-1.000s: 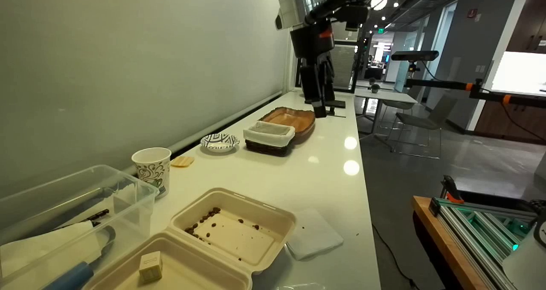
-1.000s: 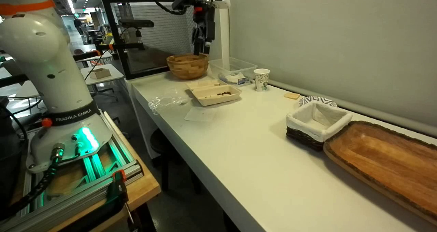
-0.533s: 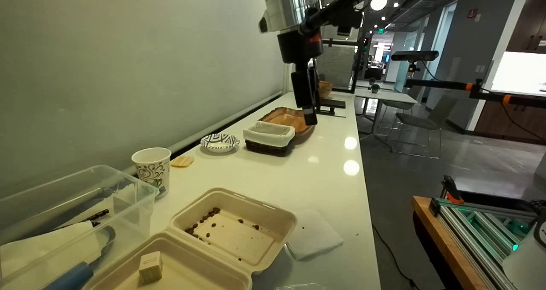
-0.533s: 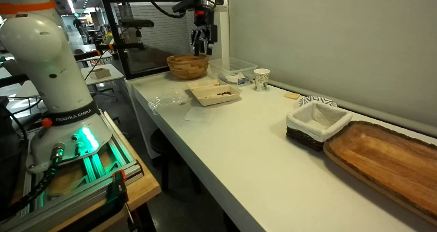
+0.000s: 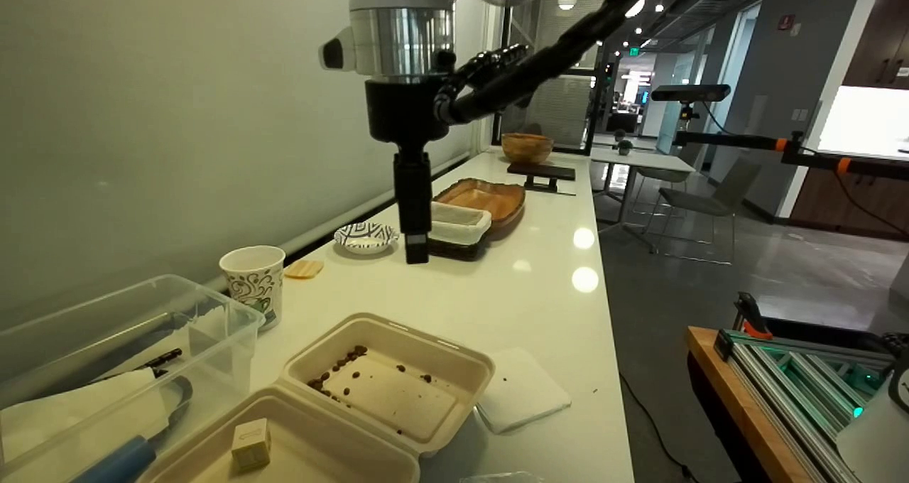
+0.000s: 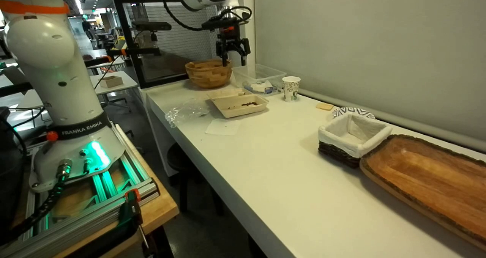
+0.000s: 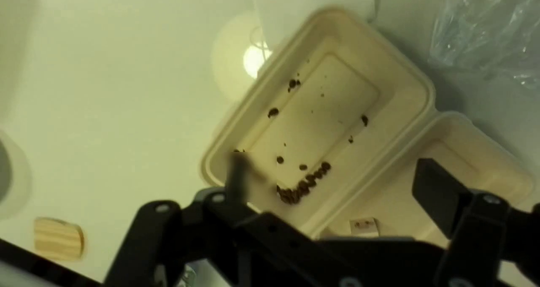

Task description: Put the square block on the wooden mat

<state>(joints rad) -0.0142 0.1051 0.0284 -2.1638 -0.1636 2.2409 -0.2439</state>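
Note:
The square block (image 5: 251,446) is a small pale tan cube. It sits in one half of an open beige takeout container (image 5: 312,444) in both exterior views (image 6: 242,94); in the wrist view (image 7: 363,227) it is partly hidden by the gripper's body. The wooden mat (image 5: 304,269) is a small flat striped wooden piece on the counter beyond the paper cup; it also shows in the wrist view (image 7: 59,239). My gripper (image 7: 331,164) is open and empty, fingers wide apart. In an exterior view the gripper (image 5: 417,250) hangs above the counter, beyond the container.
The container's other half holds dark beans. The paper cup (image 5: 259,284) and clear bin (image 5: 245,327) stand by the wall. A patterned bowl (image 5: 366,239), lined basket (image 5: 451,247) and wooden tray (image 6: 436,186) lie beyond the mat. A plastic bag (image 6: 186,114) is near the front edge.
My gripper has moved along the counter toward the container and turned, so its spread fingers now show apart in an exterior view. The block and mat have not moved.

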